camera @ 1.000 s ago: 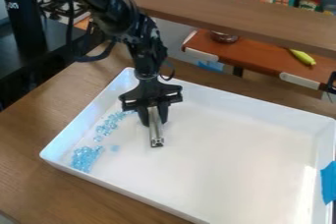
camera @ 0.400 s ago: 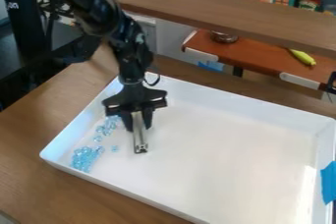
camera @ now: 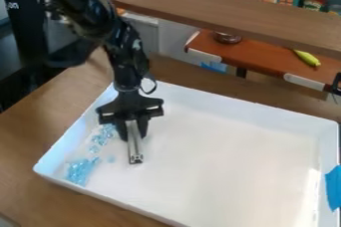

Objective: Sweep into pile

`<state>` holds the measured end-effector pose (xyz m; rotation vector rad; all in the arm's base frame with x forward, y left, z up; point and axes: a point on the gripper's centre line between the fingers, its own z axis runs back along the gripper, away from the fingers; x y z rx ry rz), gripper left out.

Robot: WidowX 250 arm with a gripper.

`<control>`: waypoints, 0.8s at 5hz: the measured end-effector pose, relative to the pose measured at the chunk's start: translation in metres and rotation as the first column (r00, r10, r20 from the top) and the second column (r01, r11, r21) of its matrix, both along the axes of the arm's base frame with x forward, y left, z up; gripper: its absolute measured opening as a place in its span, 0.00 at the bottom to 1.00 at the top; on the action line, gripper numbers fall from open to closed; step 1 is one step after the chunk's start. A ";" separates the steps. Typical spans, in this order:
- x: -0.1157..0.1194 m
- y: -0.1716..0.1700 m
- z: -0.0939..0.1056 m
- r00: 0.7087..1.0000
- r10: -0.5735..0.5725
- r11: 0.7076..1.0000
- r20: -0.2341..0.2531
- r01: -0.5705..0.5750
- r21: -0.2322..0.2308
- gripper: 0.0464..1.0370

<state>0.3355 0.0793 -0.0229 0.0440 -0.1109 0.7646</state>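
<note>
Camera view shows the black gripper (camera: 133,130) pinching a silver metal bar (camera: 135,146); it should push low and slow so the see-through blue beads (camera: 81,170) bunch up.

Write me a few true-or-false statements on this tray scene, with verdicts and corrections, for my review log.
1. The gripper holds a silver bar. True.
2. All the blue beads form one single pile. False: a clump sits nearest the camera, with more beads scattered behind it and one off to the side.
3. Blue tape is at the right edge of the white tray. True.
4. The tray is round. False: it has straight sides and corners.
5. The beads lie toward the tray's left side in the picture. True.
</note>
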 end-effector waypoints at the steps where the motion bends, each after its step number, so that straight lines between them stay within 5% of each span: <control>1: -0.002 -0.009 0.008 0.999 -0.026 0.999 0.045 0.028 -0.046 0.34; 2: 0.013 -0.035 0.032 0.984 -0.113 0.992 0.141 0.120 -0.044 0.34; 4: 0.032 -0.130 0.052 0.920 -0.345 0.937 0.187 0.349 0.014 0.34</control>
